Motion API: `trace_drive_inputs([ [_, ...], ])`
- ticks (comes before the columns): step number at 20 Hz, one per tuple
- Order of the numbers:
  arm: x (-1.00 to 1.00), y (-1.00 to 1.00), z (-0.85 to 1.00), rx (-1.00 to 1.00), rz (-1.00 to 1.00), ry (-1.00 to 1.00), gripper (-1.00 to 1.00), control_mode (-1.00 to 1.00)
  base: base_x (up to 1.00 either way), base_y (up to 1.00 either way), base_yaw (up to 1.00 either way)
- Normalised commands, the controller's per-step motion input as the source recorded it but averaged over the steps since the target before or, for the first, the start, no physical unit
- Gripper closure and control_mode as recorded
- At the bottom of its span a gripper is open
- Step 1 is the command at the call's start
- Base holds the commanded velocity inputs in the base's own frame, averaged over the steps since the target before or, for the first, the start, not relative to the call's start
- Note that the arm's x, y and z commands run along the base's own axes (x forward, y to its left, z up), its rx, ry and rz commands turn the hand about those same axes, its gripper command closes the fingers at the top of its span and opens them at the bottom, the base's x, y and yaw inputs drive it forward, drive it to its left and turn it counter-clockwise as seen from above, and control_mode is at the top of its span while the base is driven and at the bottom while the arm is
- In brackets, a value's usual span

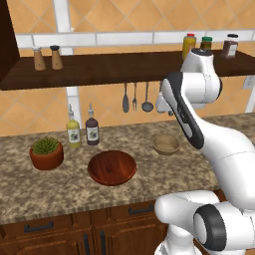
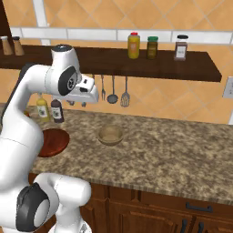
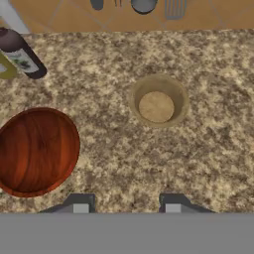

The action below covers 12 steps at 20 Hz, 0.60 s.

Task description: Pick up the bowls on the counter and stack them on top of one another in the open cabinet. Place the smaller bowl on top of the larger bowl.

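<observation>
Tan and small, the smaller bowl (image 1: 166, 144) sits upright on the speckled granite counter (image 1: 60, 191), with bare stone all around it. To its left on the same worktop, apart from it, lies the larger bowl (image 1: 112, 167), wide, shallow and glossy red-brown. In the hand view both bowls sit on the stone ahead of the fingertips (image 3: 81, 205), the tan one (image 3: 158, 101) further out, the red-brown one (image 3: 35, 151) off to the left.

The gripper (image 2: 77, 103) hangs in the air above the counter, between the two bowls and well clear of both; its fingers stand apart with nothing between them.

Above runs the open cabinet (image 1: 99, 69), a dark-brown shelf board carrying two shakers (image 1: 47, 58) at its left end and three jars (image 1: 206, 46) at its right. Utensils (image 1: 135, 98) hang under the shelf against the tiled wall. Two bottles (image 1: 82, 128) stand at the back of the counter behind the larger bowl, and a terracotta plant pot (image 1: 46, 152) sits to the left of it.
</observation>
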Motion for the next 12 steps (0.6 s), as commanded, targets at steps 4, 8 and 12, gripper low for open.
trace_drive_inputs([
  [4,-0.04,-0.29,-0.16,0.00,-0.05,0.02,-1.00,-1.00,0.00,0.00,0.00],
  [8,0.02,-0.93,-0.80,0.00,-0.27,0.22,-1.00,-1.00,0.00,0.00,0.00],
  [12,0.37,-1.00,-0.92,0.02,-0.31,0.18,-1.00,-1.00,0.00,0.00,0.00],
])
